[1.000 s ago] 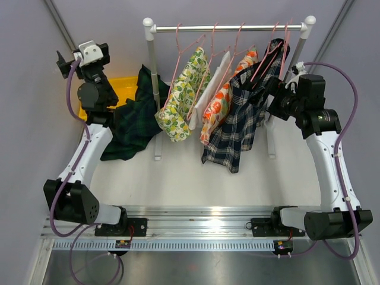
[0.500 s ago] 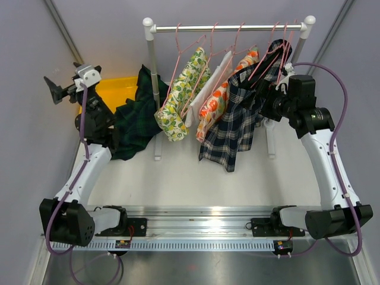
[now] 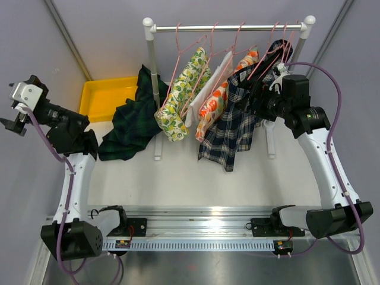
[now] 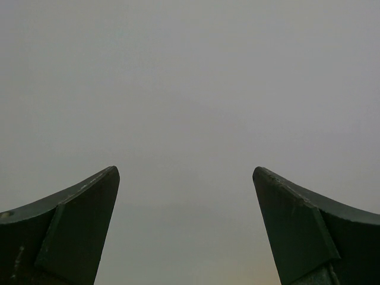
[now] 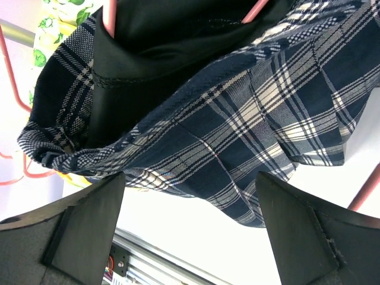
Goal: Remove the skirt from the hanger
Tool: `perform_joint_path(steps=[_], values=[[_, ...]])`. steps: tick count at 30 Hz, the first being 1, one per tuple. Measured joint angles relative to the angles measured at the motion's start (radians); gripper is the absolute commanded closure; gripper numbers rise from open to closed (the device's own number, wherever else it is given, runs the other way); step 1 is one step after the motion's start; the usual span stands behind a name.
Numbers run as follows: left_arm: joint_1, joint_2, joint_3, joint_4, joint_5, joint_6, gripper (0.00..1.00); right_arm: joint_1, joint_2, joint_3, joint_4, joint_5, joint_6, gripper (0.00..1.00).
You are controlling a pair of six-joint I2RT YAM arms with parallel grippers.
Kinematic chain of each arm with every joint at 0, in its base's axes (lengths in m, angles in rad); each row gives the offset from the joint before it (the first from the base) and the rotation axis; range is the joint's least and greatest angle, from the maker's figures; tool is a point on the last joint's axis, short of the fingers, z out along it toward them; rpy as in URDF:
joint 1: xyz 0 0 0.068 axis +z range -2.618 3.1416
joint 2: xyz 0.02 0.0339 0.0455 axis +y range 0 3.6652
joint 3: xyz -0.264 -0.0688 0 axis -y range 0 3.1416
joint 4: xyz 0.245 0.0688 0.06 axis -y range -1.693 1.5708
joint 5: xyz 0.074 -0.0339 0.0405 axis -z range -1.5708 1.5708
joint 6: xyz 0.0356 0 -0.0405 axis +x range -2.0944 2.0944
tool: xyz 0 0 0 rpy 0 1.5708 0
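A navy and white plaid skirt [image 3: 228, 133] hangs from a pink hanger [image 3: 267, 56] at the right end of the rack. In the right wrist view its waistband and pleats [image 5: 249, 119] fill the upper frame, with a pink hanger arm [image 5: 108, 18] inside the waist. My right gripper [image 3: 261, 100] is open right beside the skirt's upper part; its jaws [image 5: 190, 175] stand wide apart just below the cloth and hold nothing. My left gripper [image 3: 13, 113] is open and empty at the far left. In the left wrist view the left gripper [image 4: 185, 172] faces only the grey wall.
A dark green plaid skirt [image 3: 127, 127] lies crumpled by the rack's left post, next to a yellow bin [image 3: 104, 95]. A lemon-print skirt [image 3: 181, 98], a white one and an orange floral one [image 3: 215, 107] hang on pink hangers from the rack bar [image 3: 225, 27].
My left arm has swung out to the left, away from the bin and green skirt, toward the wall. My right gripper has edged left, closer to the navy plaid skirt.
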Motion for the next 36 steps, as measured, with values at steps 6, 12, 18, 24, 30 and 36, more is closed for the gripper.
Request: perform_joint_path(steps=[6, 12, 18, 24, 30, 36], values=[[-0.112, -0.119, 0.143, -0.616, 0.332, -0.428, 0.01, 0.002, 0.005, 0.003, -0.006, 0.045, -0.002, 0.0], [-0.359, 0.025, 0.341, -0.972, 0.711, -0.589, 0.01, 0.002, 0.023, 0.04, -0.022, 0.09, -0.003, 0.0], [-0.395, 0.348, 0.305, -1.233, 0.889, -0.66, 0.01, 0.002, 0.0, 0.048, -0.058, 0.126, -0.017, 0.01], [-0.388, 0.468, 0.165, -1.42, 0.935, -0.727, 0.01, 0.002, -0.048, 0.027, -0.066, 0.15, -0.029, 0.01], [-0.388, 0.449, 0.143, -1.421, 0.934, -0.761, 0.01, 0.002, -0.056, -0.02, -0.066, 0.154, -0.029, 0.01], [-0.385, 0.484, 0.113, -1.387, 0.934, -0.842, 0.28, 0.002, -0.052, -0.037, -0.06, 0.154, -0.032, 0.0]])
